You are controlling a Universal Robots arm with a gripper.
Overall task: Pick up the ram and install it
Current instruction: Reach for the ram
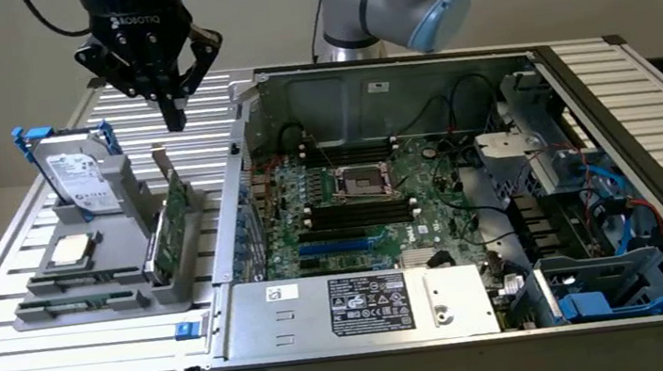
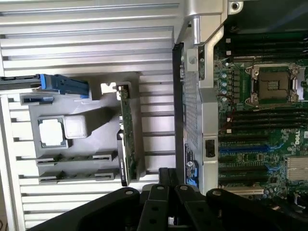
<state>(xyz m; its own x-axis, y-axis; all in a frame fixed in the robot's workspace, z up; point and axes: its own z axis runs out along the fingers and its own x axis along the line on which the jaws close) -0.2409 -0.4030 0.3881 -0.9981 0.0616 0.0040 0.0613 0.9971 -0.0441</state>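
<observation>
The ram (image 1: 77, 298) is a thin dark-green stick standing on edge in a slot at the near end of the grey holder (image 1: 126, 268). In the wrist view the ram (image 2: 77, 158) sits beside the holder's CPU. My gripper (image 1: 174, 110) hangs high above the table, over the gap between the holder and the computer case, well apart from the ram. Its fingers are shut with nothing between them. The gripper (image 2: 166, 174) in the wrist view points down near the case's wall. Black memory slots (image 1: 360, 210) lie on the motherboard inside the open case.
The holder also carries a hard drive (image 1: 80, 178), a CPU (image 1: 71, 251) and an upright green expansion card (image 1: 177, 214) with a metal bracket. The open case (image 1: 360, 310) fills the exterior view's right, its side wall (image 1: 237, 188) close to the holder. The table is slatted metal.
</observation>
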